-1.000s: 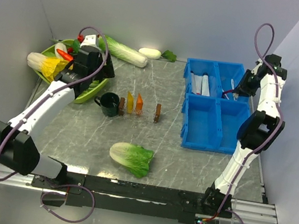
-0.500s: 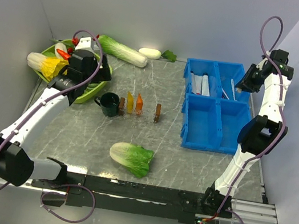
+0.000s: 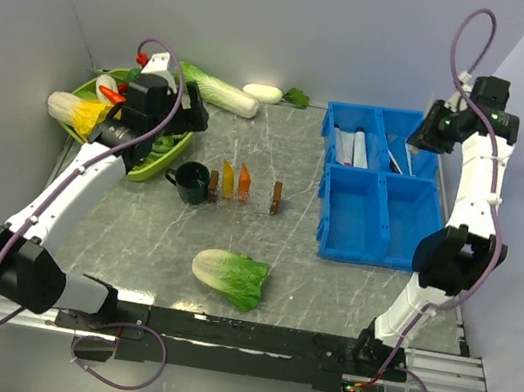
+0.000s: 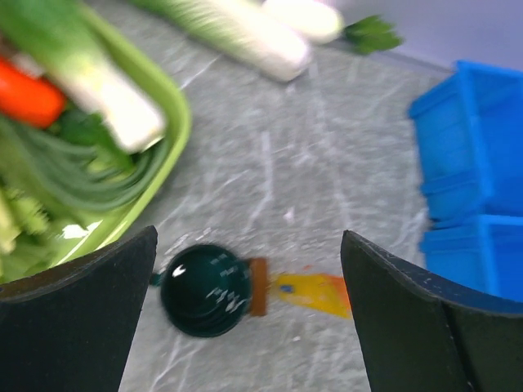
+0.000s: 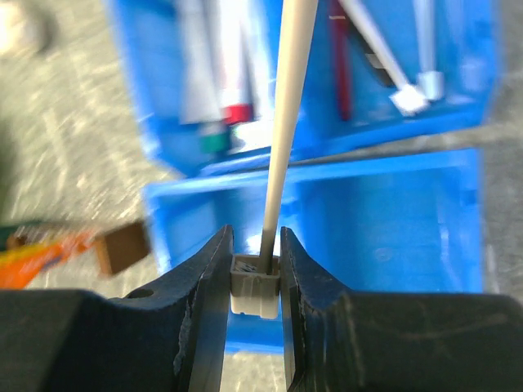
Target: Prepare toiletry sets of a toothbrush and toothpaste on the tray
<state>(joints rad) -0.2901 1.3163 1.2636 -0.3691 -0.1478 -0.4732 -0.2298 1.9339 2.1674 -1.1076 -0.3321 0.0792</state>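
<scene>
A: What is the right claw (image 5: 254, 245) doing rn?
B: It is gripping the thin pale stick toothbrush (image 5: 286, 122) by its white square end, closing tight on it. It is hanging above the blue plastic four-compartment tray (image 3: 385, 171), over the tray's far right corner.
A: And the left claw (image 4: 249, 269)?
B: Its jaws are standing wide apart, w/ nothing between them. It is hovering by the right edge of the green bowl of vegetables (image 4: 176, 122), near the table's far left corner.
A: Toothpaste pos.?
B: The white tubes are lying side by side in the far left compartment of the blue tray.
</scene>
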